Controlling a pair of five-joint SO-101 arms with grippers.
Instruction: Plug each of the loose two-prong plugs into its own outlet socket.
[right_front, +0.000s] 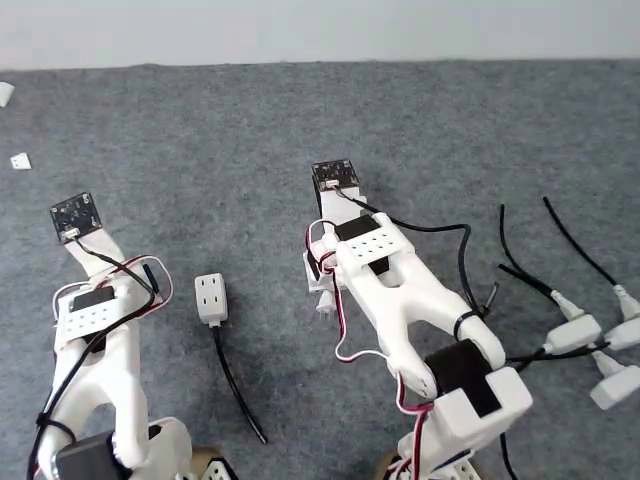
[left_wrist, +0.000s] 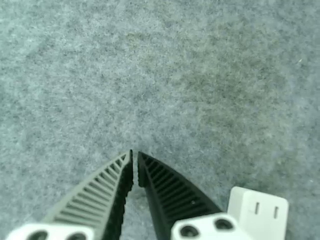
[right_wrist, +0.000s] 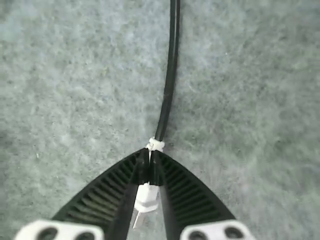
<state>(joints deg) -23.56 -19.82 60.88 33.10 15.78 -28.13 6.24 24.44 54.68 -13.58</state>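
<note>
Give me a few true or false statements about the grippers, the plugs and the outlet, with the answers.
1. The right gripper is shut above a plug. True.
2. The left gripper holds a plug. False: it is shut on nothing, above the carpet.
3. The outlet lies on the carpet, held by no gripper. True.
4. A plug sits in the outlet. False: its sockets are all free.
5. Every plug has been picked up. False: plugs lie on the carpet, off to one side.
</note>
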